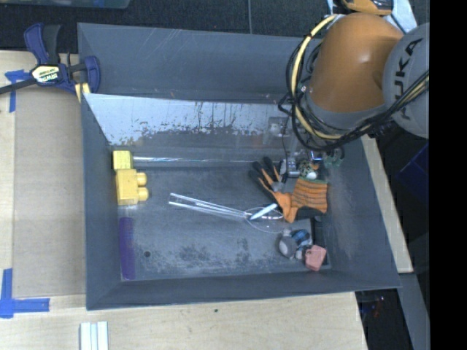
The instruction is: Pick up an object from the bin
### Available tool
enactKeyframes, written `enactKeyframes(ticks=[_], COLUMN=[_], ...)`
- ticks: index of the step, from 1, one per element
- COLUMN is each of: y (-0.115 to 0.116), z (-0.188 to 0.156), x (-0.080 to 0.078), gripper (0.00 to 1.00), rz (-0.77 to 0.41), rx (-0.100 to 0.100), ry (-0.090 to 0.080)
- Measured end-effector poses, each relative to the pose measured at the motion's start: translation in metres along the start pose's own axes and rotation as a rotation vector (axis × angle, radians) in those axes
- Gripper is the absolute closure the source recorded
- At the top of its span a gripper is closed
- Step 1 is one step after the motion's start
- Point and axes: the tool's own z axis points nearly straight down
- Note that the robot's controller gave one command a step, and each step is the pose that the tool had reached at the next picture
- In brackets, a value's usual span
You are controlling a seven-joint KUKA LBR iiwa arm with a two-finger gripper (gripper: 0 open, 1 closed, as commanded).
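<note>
Orange-and-dark striped thing (312, 194) is seen on the right side of the bin (190, 64), near the right wall. Gripper (298, 166) is positioned just above it at its back edge; contact cannot be told. Gripper opening, and whether anything is held, cannot be told, as it is masked by the orange wrist cover (354, 57) and cables. Clear plastic piece (219, 208) is laid just to the left, across mid-floor. Pink block (315, 257) is found in a small heap at the front right. Yellow block (129, 181) and purple stick (126, 248) are located well apart, at the left wall.
</note>
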Motion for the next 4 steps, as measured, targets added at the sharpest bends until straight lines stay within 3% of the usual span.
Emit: enactKeyframes(ticks=[1, 2, 3, 4], y=[-0.053, -0.061, -0.077, -0.069], z=[0.094, 0.129, 0.103, 0.130], x=[-0.004, -0.002, -0.019, -0.018], gripper=[0.00, 0.00, 0.00, 0.00], rz=[-0.001, 0.079, 0.138, 0.594], rx=[0.001, 0.000, 0.002, -0.003], ry=[-0.005, 0.000, -0.009, 0.001])
